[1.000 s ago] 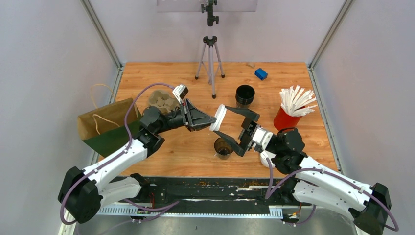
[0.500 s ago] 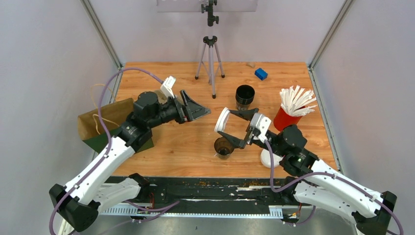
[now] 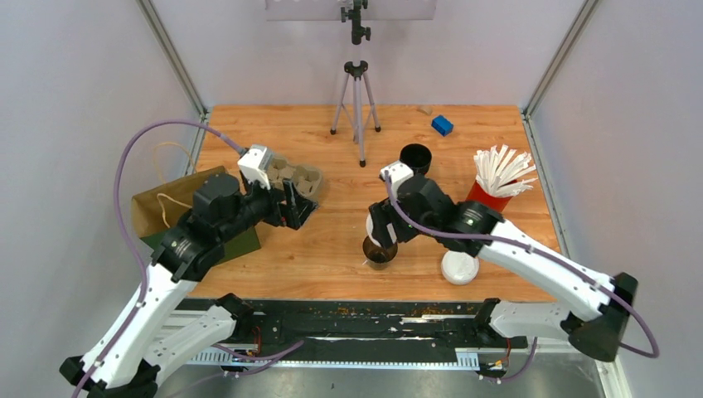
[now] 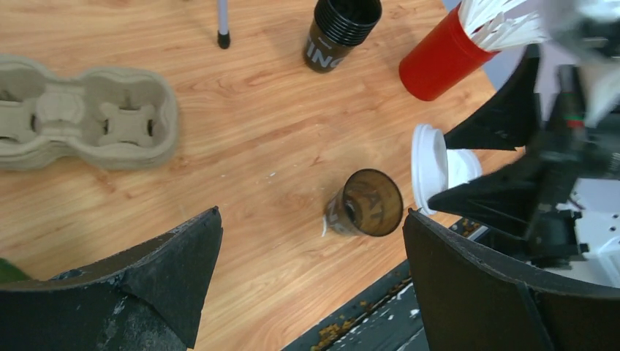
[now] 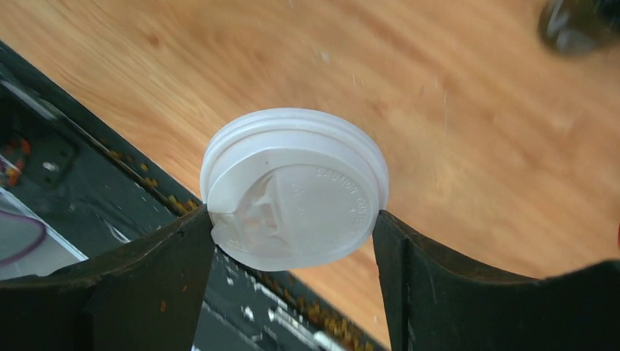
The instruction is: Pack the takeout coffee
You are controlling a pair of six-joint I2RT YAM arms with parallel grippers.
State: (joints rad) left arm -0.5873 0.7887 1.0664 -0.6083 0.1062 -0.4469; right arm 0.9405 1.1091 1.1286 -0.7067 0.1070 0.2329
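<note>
One takeout coffee cup [image 3: 380,253], dark with a brown inside and no lid on it, stands near the table's front edge; it also shows in the left wrist view [image 4: 364,213]. My right gripper [image 5: 296,227] is shut on a round white lid [image 5: 296,197], one finger on each side of its rim. From above, that lid [image 3: 370,227] hangs just over the cup's far left rim, under the right gripper [image 3: 377,234]. My left gripper [image 3: 296,207] stands wide open and holds nothing [image 4: 313,216], left of the cup and beside the carrier.
A cardboard cup carrier [image 3: 292,174] lies behind the left gripper, a brown paper bag [image 3: 178,207] at the far left. A black cup stack [image 3: 415,157], a red cup of white sticks [image 3: 496,186], a blue block [image 3: 442,125] and a tripod [image 3: 356,108] stand behind. A loose white lid [image 3: 459,267] lies front right.
My left gripper let go of the lid, opened wide and drew back to the left. My right gripper kept the lid, turned downward and brought it over the cup.
</note>
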